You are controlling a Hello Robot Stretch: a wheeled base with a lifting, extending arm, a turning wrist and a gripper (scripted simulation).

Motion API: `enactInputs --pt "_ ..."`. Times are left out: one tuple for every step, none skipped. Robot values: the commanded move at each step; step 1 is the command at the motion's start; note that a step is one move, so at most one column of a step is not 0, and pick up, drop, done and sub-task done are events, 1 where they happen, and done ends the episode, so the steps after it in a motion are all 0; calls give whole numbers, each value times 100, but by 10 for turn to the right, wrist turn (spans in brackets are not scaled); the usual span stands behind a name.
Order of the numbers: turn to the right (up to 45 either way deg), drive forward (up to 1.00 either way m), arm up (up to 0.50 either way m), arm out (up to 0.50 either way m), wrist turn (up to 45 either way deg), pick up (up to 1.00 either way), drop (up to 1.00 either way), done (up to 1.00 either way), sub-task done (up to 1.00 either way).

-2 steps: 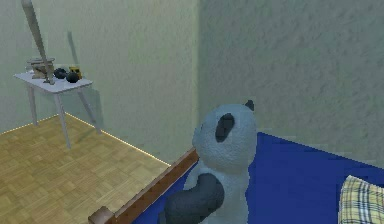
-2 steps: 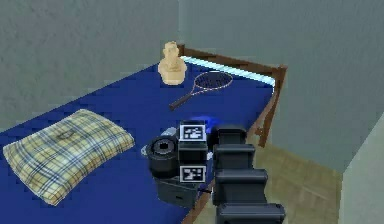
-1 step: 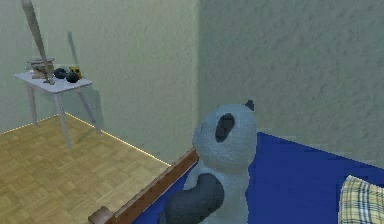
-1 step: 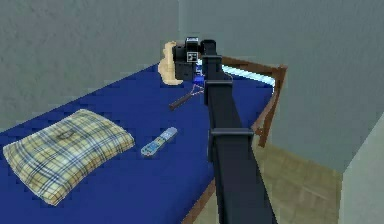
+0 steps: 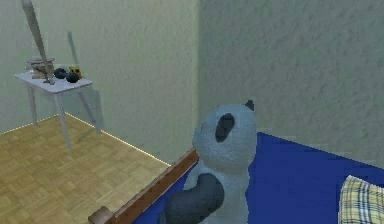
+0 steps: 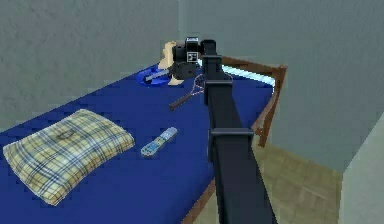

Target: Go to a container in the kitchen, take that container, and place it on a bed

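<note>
Nearest is the arm (image 6: 232,140), a dark square bar running up and out over the bed (image 6: 110,105). At its far end sits the gripper (image 6: 183,62), over the far part of the blue cover. From where I stand I cannot tell how its fingers are set. I cannot tell whether it holds anything either, since things lie on the bed right at and behind it.

Just left of the gripper, a small blue thing (image 6: 155,77) rests on the cover. It may be the container, though its shape is too vague to be sure, and I cannot say if the gripper touches it. Behind it, close to the wall, is a tan thing (image 6: 163,50) I can't make out. A thin dark strip (image 6: 183,99) lies on the cover just left of the arm. Nearer the viewer, a slim pale remote-like thing (image 6: 158,142) lies flat. A plaid pillow (image 6: 65,150) rests close beside it toward the arm side view's left. The wooden frame (image 6: 268,95) edges the bed to the right of the arm.

Looking ahead, a panda (image 5: 220,160) plush sits upright on the bed against the wooden end board. Across the wood floor (image 5: 60,170), a small white table (image 5: 58,84) stands by the wall with a few small things on top. A bat (image 5: 35,35) leans above it against the wall.
</note>
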Motion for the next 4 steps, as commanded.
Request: enactInputs --pt "0 0 0 0 -90 0 0 0 0" --pt "0 0 -30 0 0 0 0 0 0" --pt "0 0 0 0 0 0 100 0 0" --pt "0 0 4 0 0 0 0 0 0"
